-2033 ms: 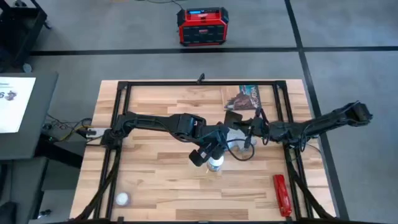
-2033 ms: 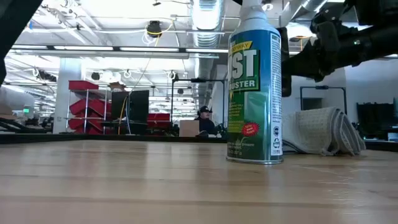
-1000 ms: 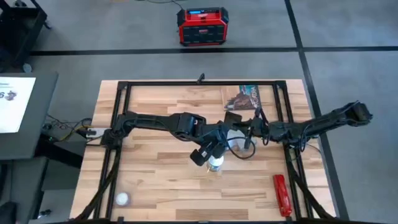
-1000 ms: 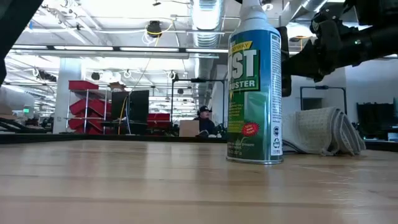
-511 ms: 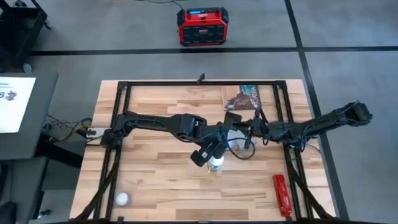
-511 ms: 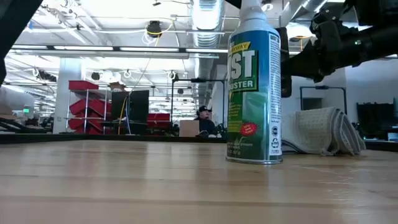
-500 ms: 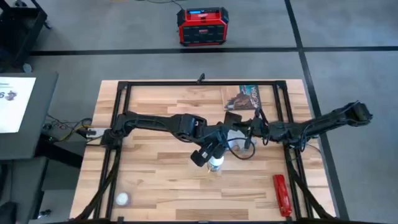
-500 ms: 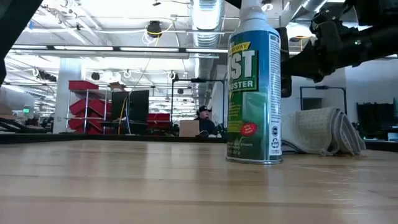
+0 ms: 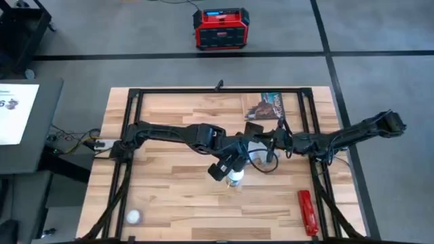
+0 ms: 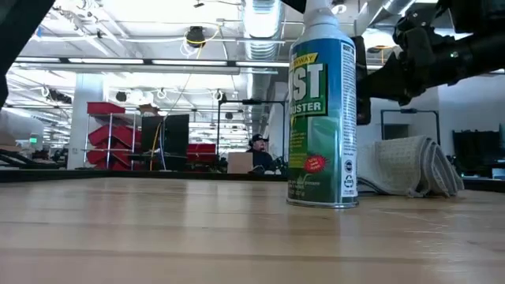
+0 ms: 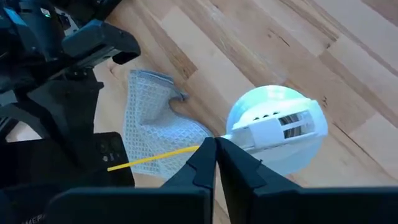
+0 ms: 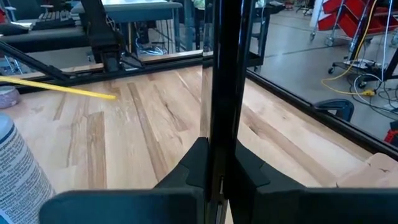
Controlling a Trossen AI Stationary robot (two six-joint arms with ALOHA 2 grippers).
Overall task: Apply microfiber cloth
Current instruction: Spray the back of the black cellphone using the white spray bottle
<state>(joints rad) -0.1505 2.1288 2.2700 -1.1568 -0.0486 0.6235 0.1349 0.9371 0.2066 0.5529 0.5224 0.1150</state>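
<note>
**Q:** Item and location?

**A:** Microfiber cloth [image 11: 155, 118], crumpled near the middle of the table [image 9: 169, 196], just beside the upright duster can [image 10: 322, 118].

**Q:** Handling?

**A:** I rate it soft, light and limp. It will drape and bunch, and it cannot break. I would pinch a raised fold or a free corner, clear of the can's yellow straw [image 11: 155, 158].

**Q:** End effectors?

**A:** Left end effector [image 11: 214, 152]: fingers pressed together, empty, at the can's nozzle. Right end effector [image 12: 214, 155]: clamped on a thin dark slab, which I take for the black phone [image 11: 62, 165], above the cloth's far side.
</note>
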